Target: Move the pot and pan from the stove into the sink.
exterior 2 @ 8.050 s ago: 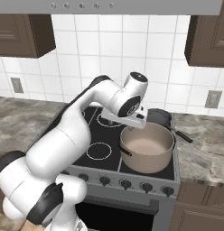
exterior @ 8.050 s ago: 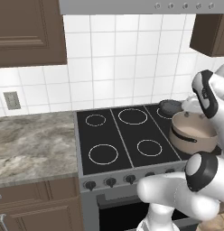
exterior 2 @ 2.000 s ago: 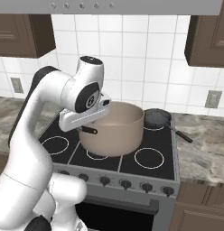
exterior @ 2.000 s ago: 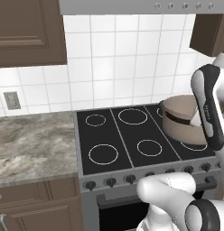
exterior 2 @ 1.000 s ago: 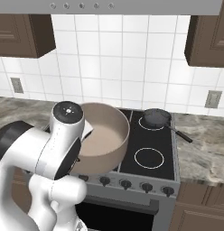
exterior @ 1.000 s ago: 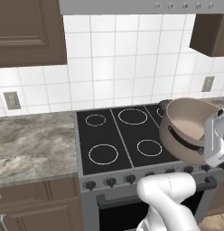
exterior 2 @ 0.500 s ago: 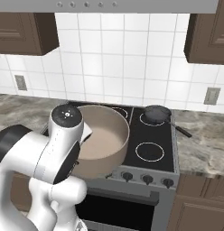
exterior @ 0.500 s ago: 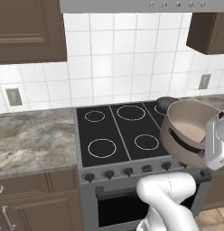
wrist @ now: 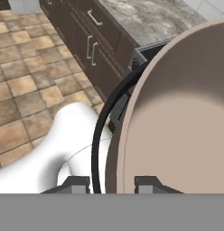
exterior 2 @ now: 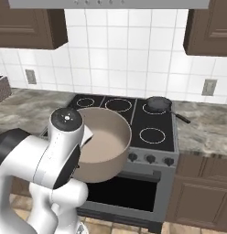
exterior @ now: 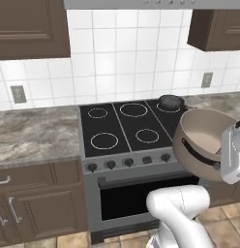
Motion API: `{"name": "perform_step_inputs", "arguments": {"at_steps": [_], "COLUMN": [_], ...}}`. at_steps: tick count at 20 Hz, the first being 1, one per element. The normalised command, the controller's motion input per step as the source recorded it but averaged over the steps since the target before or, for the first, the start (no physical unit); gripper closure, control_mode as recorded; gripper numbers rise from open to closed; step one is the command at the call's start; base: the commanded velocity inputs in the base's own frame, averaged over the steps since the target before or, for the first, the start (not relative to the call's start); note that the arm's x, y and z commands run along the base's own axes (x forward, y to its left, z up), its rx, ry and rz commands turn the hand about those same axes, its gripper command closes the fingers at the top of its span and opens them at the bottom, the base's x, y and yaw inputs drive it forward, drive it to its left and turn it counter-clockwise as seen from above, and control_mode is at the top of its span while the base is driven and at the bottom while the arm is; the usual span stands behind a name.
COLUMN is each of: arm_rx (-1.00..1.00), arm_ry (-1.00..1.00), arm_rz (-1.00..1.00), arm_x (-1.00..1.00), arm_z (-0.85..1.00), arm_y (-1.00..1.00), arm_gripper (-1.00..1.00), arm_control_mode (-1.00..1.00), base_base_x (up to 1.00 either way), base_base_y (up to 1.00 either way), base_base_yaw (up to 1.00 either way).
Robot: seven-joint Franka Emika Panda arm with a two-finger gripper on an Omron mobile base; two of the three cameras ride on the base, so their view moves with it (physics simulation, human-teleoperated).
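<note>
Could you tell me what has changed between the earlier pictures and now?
The gripper lifted the pot off the stove and swung it out over the floor in front of the oven, tilted. The base has also backed away from the stove. The pan stayed on its back burner.

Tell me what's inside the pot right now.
Nothing that shows: the pot, held off the stove by the gripper, has a bare beige interior. The arm hides part of its inside, so that bit is unconfirmed.
</note>
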Motion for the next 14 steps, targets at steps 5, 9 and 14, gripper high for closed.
{"name": "perform_step_inputs", "arguments": {"at_steps": [5,9,14], "arm_rx": [0.0,0.0,0.0], "arm_ry": [0.0,0.0,0.0], "arm_rz": [0.0,0.0,0.0], "arm_x": [0.0,0.0,0.0], "arm_z": [0.0,0.0,0.0], "arm_y": [0.0,0.0,0.0], "arm_gripper": [1.0,1.0,1.0], "arm_control_mode": [1.0,1.0,1.0], "base_base_x": [-0.01,0.0,0.0], "base_base_y": [-0.11,-0.15,-0.03], "base_base_yaw": [-0.33,-0.44,-0.47]}}
